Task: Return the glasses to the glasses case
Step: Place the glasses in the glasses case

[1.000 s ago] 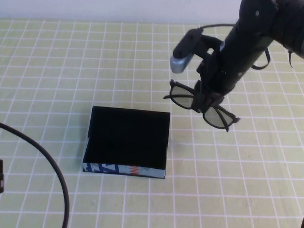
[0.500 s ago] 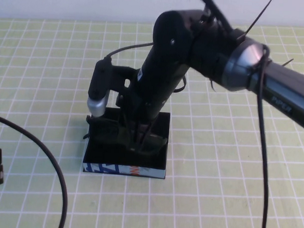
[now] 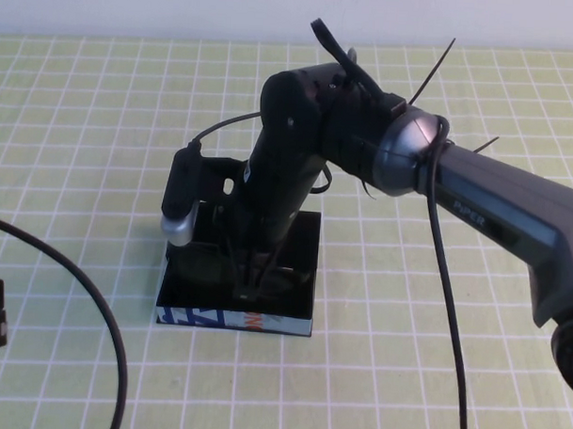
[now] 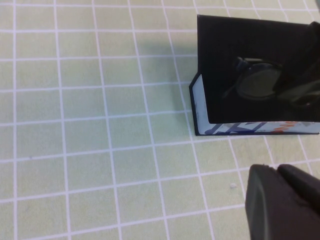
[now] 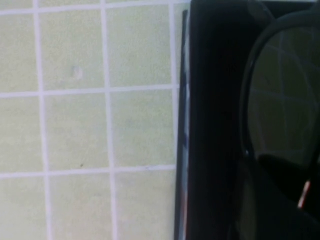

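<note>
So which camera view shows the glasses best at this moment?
The left wrist view: one lens of the glasses shows inside the glasses case. The right wrist view shows part of one lens; in the high view the right gripper mostly hides them.

Right end effector (image 3: 251, 281) lowered, clamped; left end effector (image 4: 282, 202) parked.

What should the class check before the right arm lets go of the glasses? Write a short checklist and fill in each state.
1. Glasses case open, lid out of the way: ok.
2. Glasses inside the case walls: ok.
3. Right gripper lowered into the case, shut on the glasses: ok.
4. Glasses resting on the case floor: cannot tell.
5. Left gripper apart from the case: ok.
6. Left arm's cable clear of the case: ok.
</note>
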